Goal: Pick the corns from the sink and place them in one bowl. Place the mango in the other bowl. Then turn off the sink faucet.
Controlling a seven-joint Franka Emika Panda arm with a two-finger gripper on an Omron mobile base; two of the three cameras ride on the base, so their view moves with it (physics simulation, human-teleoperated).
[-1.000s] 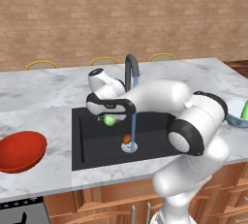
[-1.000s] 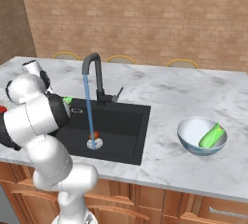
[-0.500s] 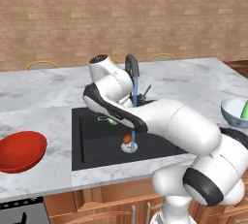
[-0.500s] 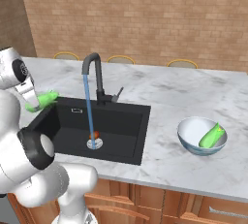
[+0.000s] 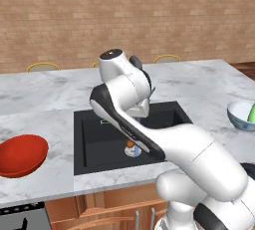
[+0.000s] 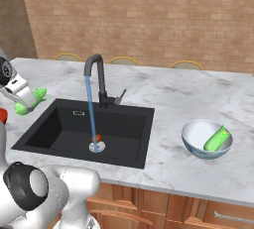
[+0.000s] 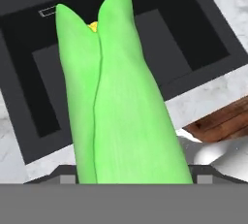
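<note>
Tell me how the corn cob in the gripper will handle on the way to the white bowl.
The held corn cob looks stiff, keeping its shape past the gripper, so it probably won't droop. Its smooth tapered husk may slip. Released in the white bowl, it could roll against the other cob.

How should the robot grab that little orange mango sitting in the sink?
Best guess: from straight above, fingers closing across the mango's narrow middle. It lies low on the black sink floor beside the drain, so the basin walls block a sideways reach. The water stream falls right next to it. The gripper already holds a green corn.
</note>
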